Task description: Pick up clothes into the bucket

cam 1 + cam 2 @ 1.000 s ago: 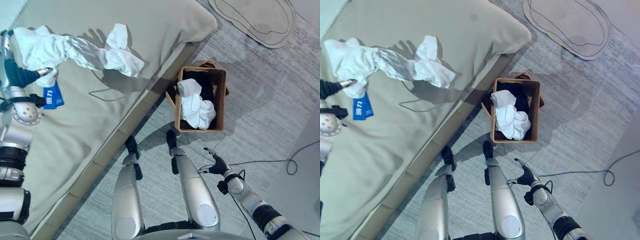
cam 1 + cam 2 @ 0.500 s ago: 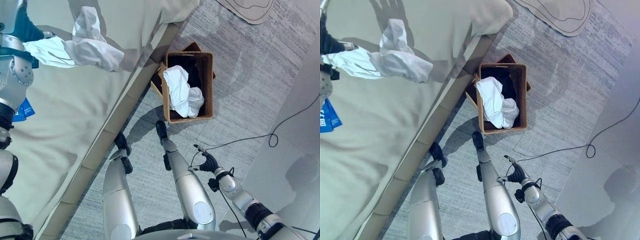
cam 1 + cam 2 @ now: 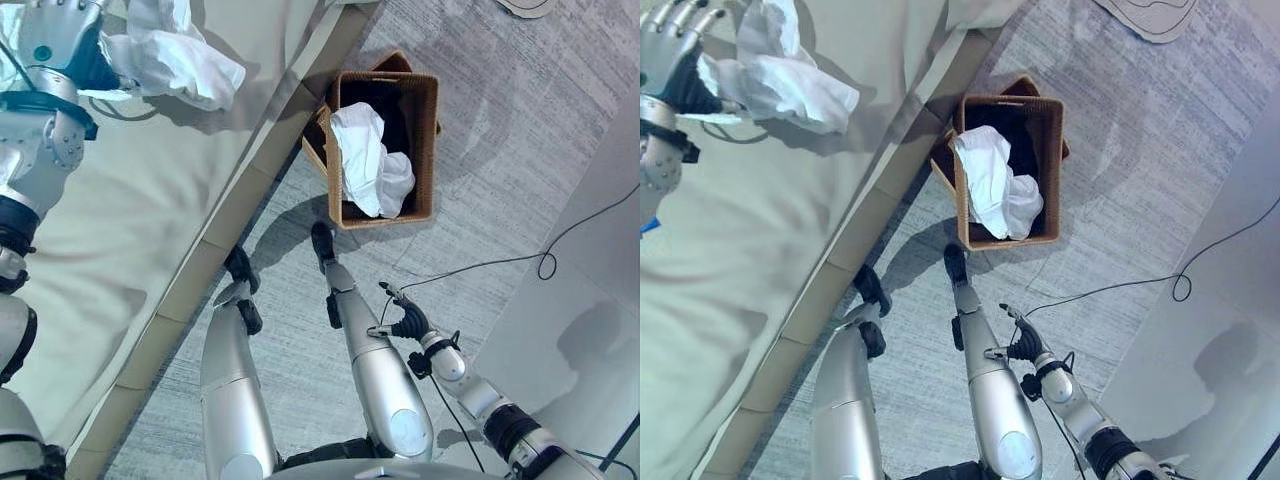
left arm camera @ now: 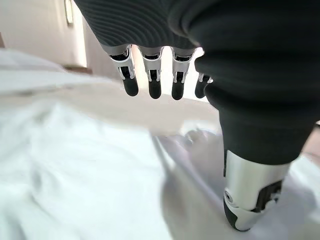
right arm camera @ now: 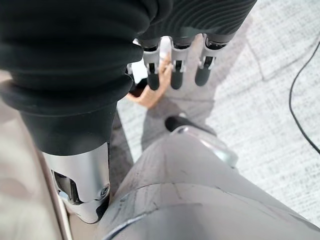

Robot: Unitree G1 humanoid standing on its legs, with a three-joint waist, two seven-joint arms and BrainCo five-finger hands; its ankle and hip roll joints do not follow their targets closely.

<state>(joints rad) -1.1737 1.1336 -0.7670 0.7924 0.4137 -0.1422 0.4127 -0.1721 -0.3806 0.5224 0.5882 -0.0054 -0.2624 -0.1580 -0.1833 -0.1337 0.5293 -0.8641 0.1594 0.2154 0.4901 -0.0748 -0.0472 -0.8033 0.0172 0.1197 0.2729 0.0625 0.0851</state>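
- One white garment (image 3: 175, 62) lies bunched on the bed (image 3: 130, 240), far left, beside your left hand (image 3: 675, 45), fingers straight, gripping nothing.
- Right hand (image 3: 405, 320) idles low, relaxed.
- Next: close on it, carry right to the basket (image 3: 428, 150).

The bed (image 3: 150, 200) takes up the left of the scene, its edge running diagonally, with the carpeted floor (image 3: 520, 170) to its right. A crumpled garment (image 3: 175, 60) lies on the bed near its far edge, and the left robot hand (image 3: 675, 50) is just left of it, touching it. The basket (image 3: 428, 150) stands on the floor just off the bed's edge (clothes (image 3: 370, 160) lie inside it). The right robot hand (image 3: 405, 320) hangs low over the floor, nearer than the basket and well apart from it.
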